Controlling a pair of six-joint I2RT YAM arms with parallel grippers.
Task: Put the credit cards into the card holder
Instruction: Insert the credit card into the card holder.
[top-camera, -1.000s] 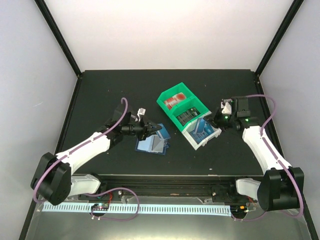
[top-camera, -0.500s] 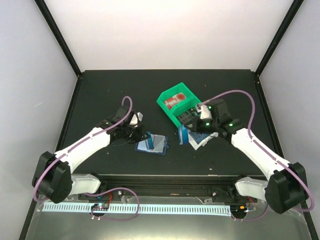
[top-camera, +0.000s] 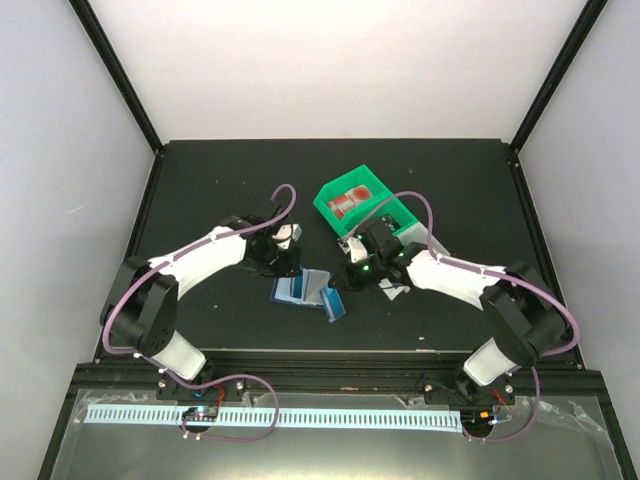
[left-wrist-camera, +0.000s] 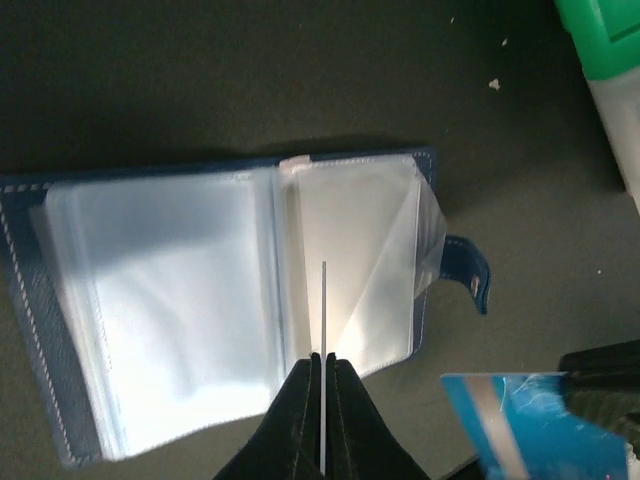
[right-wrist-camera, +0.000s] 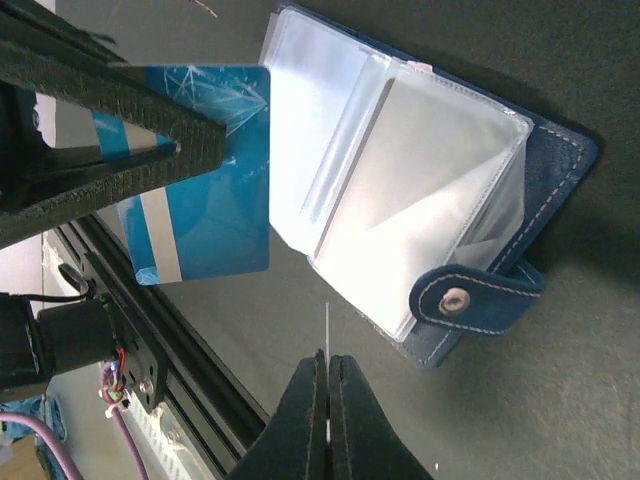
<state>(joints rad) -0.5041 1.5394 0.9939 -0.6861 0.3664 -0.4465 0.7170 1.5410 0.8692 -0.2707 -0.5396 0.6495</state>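
Left wrist view shows the open card holder (left-wrist-camera: 150, 290) lying flat on the dark tabletop (left-wrist-camera: 200, 70). Its clear sleeves are fanned to both sides and the snap tab (left-wrist-camera: 468, 285) points toward the right arm. In the top view it sits between the two arms, near the green bin (top-camera: 328, 212). The step in hand looks like feeding a card into a sleeve. Doing it well means tipping the card from edge-on to nearly flat, squaring its leading edge with the mouth of one sleeve, and sliding it in slowly along the page. The sleeves are limp, and one on the tab side (left-wrist-camera: 385, 280) stands up with a folded corner. A steep or skewed entry would likely buckle a sleeve or push the light holder across the tabletop. Both arms crowd the same small target, so one should go at a time, and the idle one could pin the cover. The left fingers (left-wrist-camera: 295, 420) are clenched on a blue card (right-wrist-camera: 215, 210), which their own camera shows only as a thin pale line over the holder's fold. The right fingers (right-wrist-camera: 300, 410) appear likewise clamped on a second blue card (left-wrist-camera: 530, 425), held just beside the tab corner and not over the sleeves.
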